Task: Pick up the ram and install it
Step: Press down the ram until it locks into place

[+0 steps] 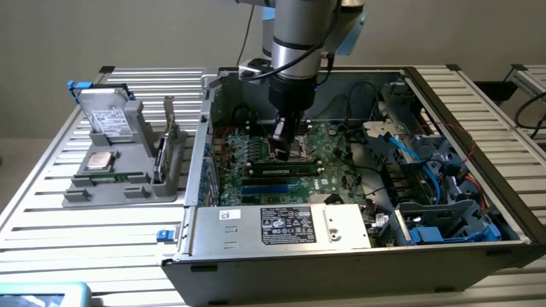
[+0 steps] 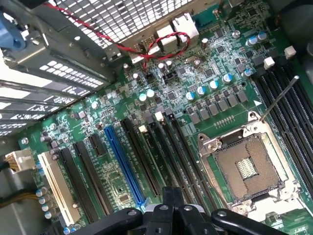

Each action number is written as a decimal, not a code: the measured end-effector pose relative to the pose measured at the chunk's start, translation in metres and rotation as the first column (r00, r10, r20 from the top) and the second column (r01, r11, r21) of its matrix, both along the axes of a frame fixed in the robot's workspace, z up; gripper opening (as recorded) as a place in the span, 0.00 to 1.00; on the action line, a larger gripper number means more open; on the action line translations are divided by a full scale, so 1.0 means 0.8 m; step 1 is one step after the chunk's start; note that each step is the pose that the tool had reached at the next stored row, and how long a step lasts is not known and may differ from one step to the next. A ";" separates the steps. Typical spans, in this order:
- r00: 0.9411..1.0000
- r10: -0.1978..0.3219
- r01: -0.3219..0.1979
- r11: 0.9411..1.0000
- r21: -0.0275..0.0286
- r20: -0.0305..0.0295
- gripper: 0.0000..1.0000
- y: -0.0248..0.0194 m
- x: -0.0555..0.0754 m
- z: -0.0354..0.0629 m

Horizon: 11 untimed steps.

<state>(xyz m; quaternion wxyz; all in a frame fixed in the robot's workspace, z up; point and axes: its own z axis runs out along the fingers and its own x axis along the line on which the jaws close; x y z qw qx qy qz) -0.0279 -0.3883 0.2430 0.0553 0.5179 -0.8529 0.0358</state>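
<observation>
We are looking at a bench [image 1: 51, 217] of pale metal slats with dark gaps running between them, its surface catching soft, even light. Behind it a plain beige wall [image 1: 128, 32] is filling the upper part of the exterior view, unmarked and evenly lit. At the exterior view's right, a second slatted bench [image 1: 529, 77] is showing just past the first, with a dark cable [image 1: 536, 115] hanging beside it. At the exterior view's lower left corner, a teal object [image 1: 43, 295] is sitting at the bench edge.
</observation>
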 end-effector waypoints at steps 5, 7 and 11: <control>0.998 -0.063 0.063 0.998 0.000 0.002 0.11 0.0000 0.000 0.000; 0.996 -0.086 0.086 0.996 0.000 0.004 0.11 0.0000 0.000 0.000; 0.992 -0.126 0.126 0.992 0.002 0.020 0.11 0.0000 0.000 0.000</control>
